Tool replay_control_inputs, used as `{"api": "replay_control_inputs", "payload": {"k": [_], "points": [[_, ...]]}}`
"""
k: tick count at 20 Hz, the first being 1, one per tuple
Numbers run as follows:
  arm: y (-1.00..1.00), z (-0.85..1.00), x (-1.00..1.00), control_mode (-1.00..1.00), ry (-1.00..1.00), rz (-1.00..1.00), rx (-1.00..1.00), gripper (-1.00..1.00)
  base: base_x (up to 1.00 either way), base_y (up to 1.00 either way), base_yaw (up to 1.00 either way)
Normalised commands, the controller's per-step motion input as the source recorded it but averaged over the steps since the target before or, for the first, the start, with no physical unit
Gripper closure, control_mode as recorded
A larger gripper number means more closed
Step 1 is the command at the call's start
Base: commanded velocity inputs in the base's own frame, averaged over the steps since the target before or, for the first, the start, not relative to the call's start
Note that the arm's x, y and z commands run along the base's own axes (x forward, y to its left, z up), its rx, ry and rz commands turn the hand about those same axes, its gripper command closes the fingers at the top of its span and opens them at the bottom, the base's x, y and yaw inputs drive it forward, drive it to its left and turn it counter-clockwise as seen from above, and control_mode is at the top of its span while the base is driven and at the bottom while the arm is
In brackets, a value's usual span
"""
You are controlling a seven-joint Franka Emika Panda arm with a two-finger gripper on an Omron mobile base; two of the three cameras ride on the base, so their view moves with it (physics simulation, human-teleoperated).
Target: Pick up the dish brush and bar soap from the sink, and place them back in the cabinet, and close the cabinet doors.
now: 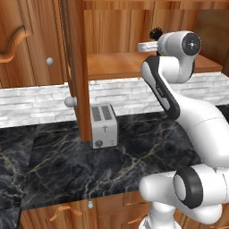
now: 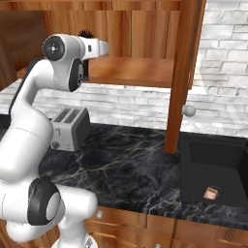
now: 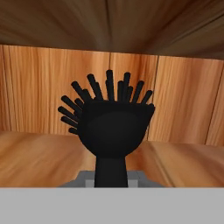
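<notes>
So we've got the brush (image 3: 111, 127) clamped tight in the gripper (image 3: 111, 181), jaws closed right down on the thin handle, bristle head poking into the open cabinet (image 1: 134, 27) just above the shelf (image 1: 120, 65). The soap (image 2: 210, 193) sits in the sink (image 2: 213, 169), well apart from all this. Our worry: let go from up here and the brush could bounce or roll off the shelf's front edge. Also the open door (image 2: 181, 72) hangs near the arm's way back.
</notes>
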Motion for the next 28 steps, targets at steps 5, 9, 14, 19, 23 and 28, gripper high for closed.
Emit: {"api": "replay_control_inputs", "payload": {"k": [5, 9, 14, 19, 23, 28], "points": [[0.00, 0.00, 0.28, -1.00, 0.00, 0.00, 0.00, 1.00, 0.00, 0.00, 0.00], [0.00, 0.00, 0.30, -1.00, 0.00, 0.00, 0.00, 1.00, 0.00, 0.00, 0.00], [0.00, -0.01, 0.29, -1.00, 0.00, 0.00, 0.00, 1.00, 0.00, 0.00, 0.00], [0.00, -0.10, 0.21, -1.00, 0.00, 0.00, 0.00, 1.00, 0.00, 0.00, 0.00], [0.00, -0.18, 0.11, -1.00, 0.00, 0.01, 0.00, 1.00, 0.00, 0.00, 0.00], [0.00, -0.23, 0.13, -1.00, 0.00, 0.00, 0.00, 1.00, 0.00, 0.00, 0.00]]}}
